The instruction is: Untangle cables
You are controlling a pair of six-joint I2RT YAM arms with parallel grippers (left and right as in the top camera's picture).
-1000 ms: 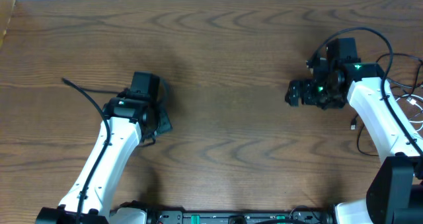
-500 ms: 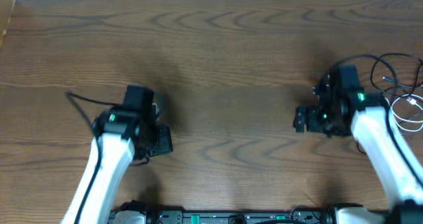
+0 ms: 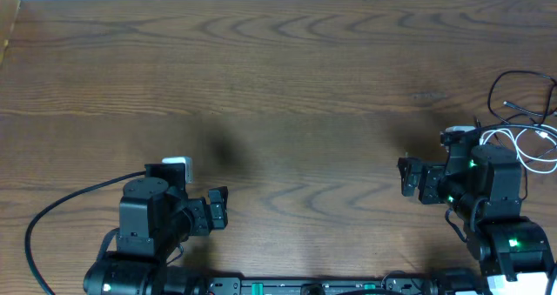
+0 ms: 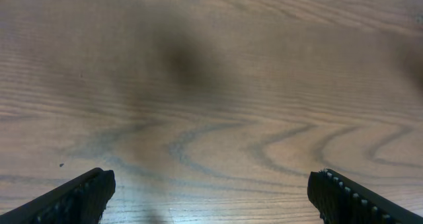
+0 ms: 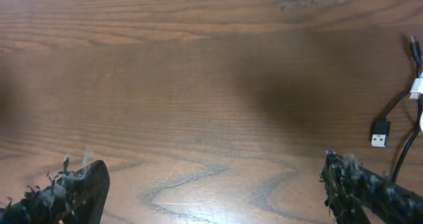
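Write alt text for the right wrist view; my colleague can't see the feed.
The right gripper is open over a brown wood-grain table, its two black fingers spread at the lower corners with nothing between them. At the right edge lie a thin black cable ending in a rectangular USB plug and a white cable's plug.

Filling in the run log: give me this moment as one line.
left gripper: open, empty | right gripper: open, empty | cables: loose at right edge of table, untouched | phase: no grasp
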